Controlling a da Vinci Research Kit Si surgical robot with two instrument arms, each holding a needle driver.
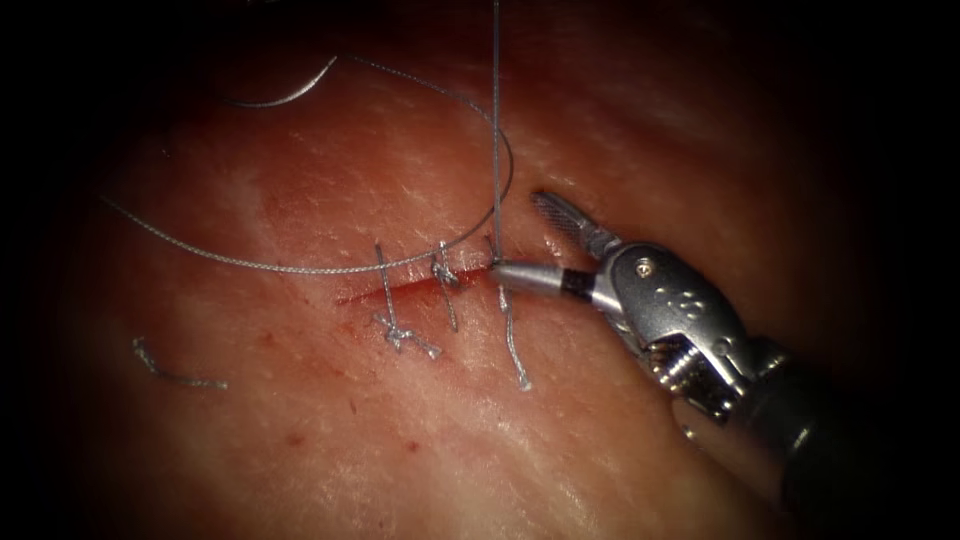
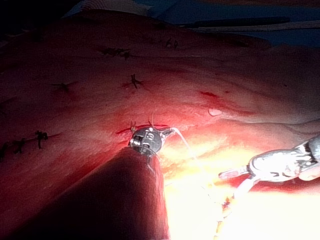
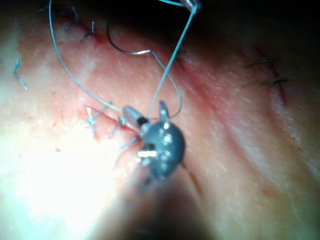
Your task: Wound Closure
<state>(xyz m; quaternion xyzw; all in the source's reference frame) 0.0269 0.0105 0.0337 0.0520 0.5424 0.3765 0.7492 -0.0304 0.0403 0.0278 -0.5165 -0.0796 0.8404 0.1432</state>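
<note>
The cut (image 1: 400,289) in the tissue (image 1: 330,440) carries three stitches; the rightmost stitch (image 1: 507,320) lies at the cut's right end. My right tool (image 1: 516,232) stands open over that stitch, its lower jaw tip touching the tissue where a taut thread (image 1: 496,130) rises straight up. It holds nothing. The same open right tool (image 3: 143,106) does not yet straddle the thread (image 3: 170,65). My left tool (image 2: 146,140) is shut on the thread and holds it up high. The curved needle (image 1: 290,95) lies free on the tissue, left of the cut and outside it, with thread looping from it.
A cut scrap of thread (image 1: 175,375) lies on the tissue to the left of the cut. Red fluid stains the cut's edges. Older stitched cuts (image 2: 132,82) mark the tissue farther off, and more of these older stitched cuts (image 3: 265,70) lie beyond the right tool.
</note>
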